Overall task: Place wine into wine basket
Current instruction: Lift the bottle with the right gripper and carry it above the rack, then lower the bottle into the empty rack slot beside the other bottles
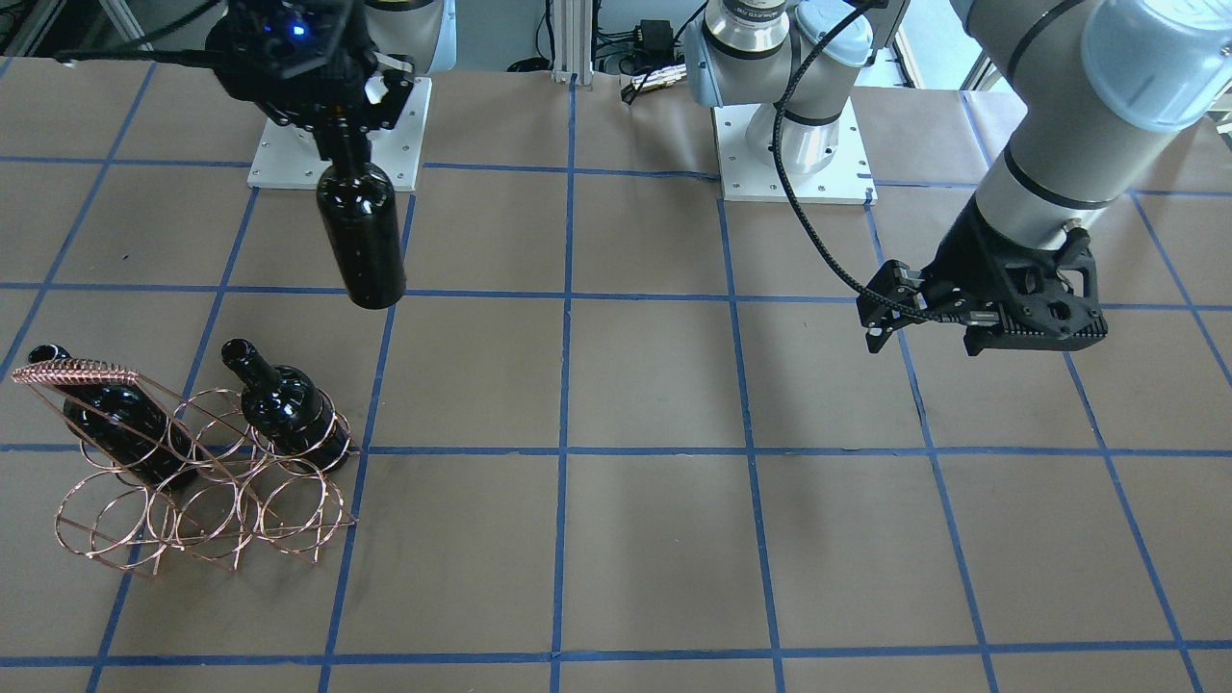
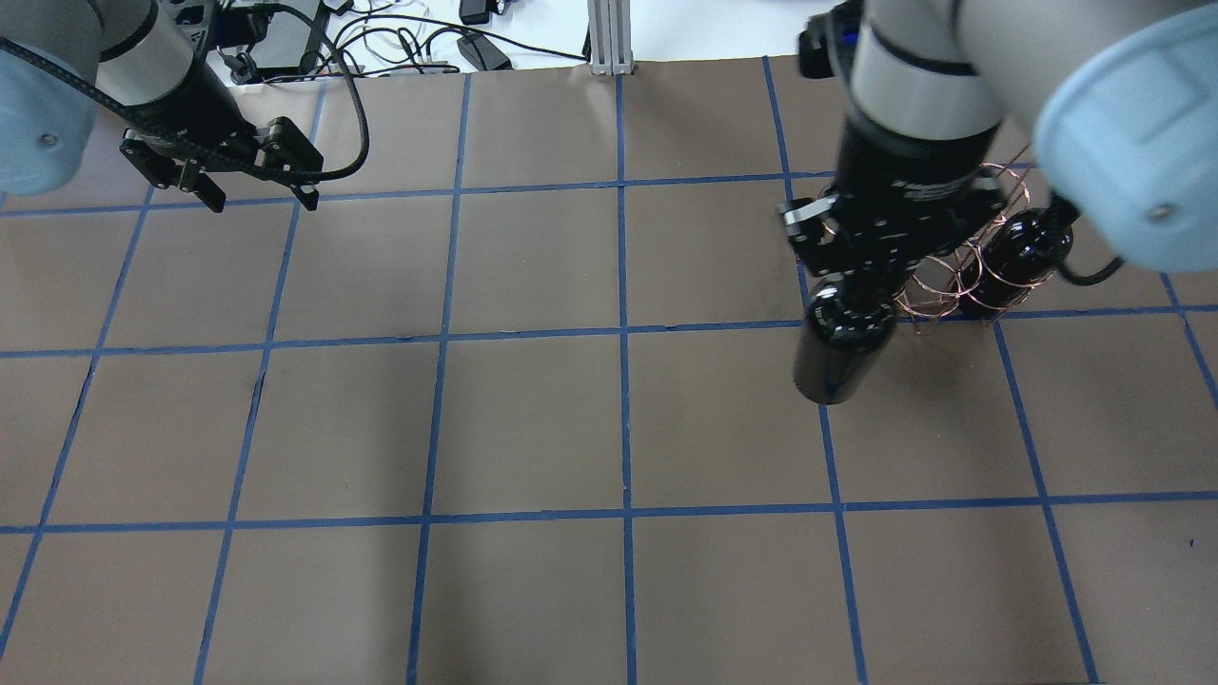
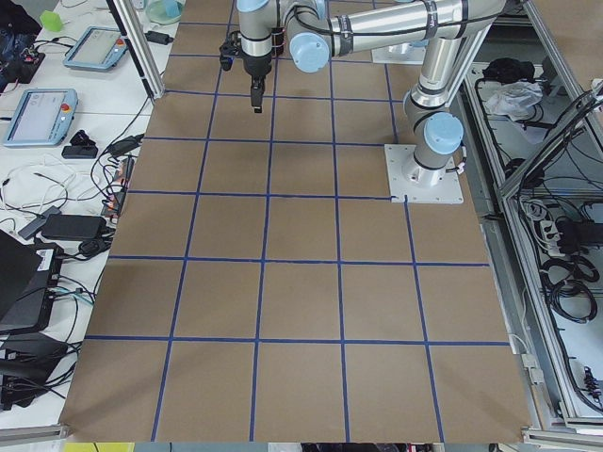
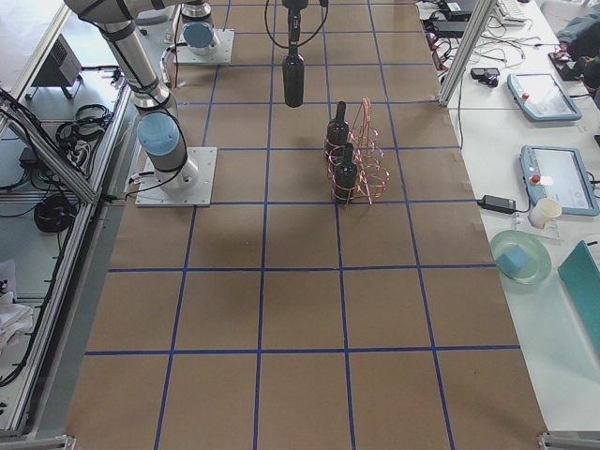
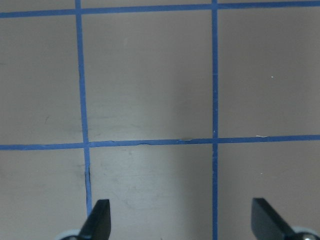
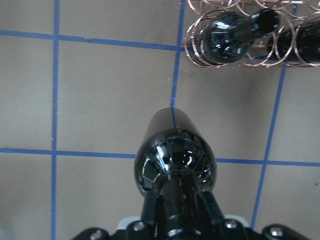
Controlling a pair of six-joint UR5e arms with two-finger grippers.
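My right gripper point(image 1: 339, 135) is shut on the neck of a glossy black wine bottle point(image 1: 362, 239) and holds it upright in the air, clear of the table. The bottle hangs beside the copper wire wine basket point(image 1: 77, 372), on the robot's side of it. In the right wrist view the held bottle point(image 6: 175, 155) is below the fingers, with the basket point(image 6: 192, 46) at the top right. Two more black bottles point(image 1: 287, 409) point(image 1: 120, 423) stand in the basket's rings. My left gripper point(image 1: 924, 339) is open and empty, far away on the other side, above bare table point(image 5: 182, 222).
The table is brown paper with a blue tape grid point(image 2: 623, 333). The two arm base plates point(image 1: 794, 144) stand at the robot's side. Cables and electronics point(image 2: 381, 38) lie beyond the far table edge. In the exterior right view the basket point(image 4: 367, 155) stands about one grid square from the table's edge.
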